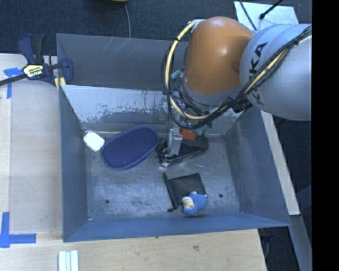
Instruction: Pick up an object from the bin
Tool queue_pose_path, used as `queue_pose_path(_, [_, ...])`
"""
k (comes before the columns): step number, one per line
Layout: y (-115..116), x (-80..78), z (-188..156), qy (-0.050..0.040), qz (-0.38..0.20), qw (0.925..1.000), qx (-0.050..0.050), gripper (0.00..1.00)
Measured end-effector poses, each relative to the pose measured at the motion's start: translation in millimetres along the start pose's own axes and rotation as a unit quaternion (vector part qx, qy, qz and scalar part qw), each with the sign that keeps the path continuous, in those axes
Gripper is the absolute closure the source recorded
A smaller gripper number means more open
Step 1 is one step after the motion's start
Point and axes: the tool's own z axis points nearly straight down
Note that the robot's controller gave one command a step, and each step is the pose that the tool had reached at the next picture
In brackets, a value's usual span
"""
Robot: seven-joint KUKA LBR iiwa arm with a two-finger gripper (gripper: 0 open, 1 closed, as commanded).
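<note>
Tabletop [32,159]: pale wood, filling the left of the frame and running along the bottom edge beneath where I work.
Dark ground [106,18]: blue-black, across the top of the frame.
White sheets [246,10]: upper right corner.

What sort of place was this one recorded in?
Most likely a robotics lab's bin-picking station: a large robot arm reaches into a grey metal bin holding a few unrelated loose things, such as a blue oval piece and a flat black piece.
</note>
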Motion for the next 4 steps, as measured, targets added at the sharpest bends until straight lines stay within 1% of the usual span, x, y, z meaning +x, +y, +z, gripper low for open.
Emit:
queue_pose_path(1, [63, -17.4, 153, -0.0050, -0.117, 0.9931, 0.000, 0.00])
queue_pose_path(2, [107, -10.4, 120, -0.0062, -0.270, 0.9629, 0.000, 0.00])
queue_pose_path(3, [133, 55.7, 122, -0.0019, -0.334, 0.9425, 0.000, 0.00])
queue_pose_path(4, [60, -14.4, 152, -0.0062, -0.268, 0.9634, -0.001, 0.00])
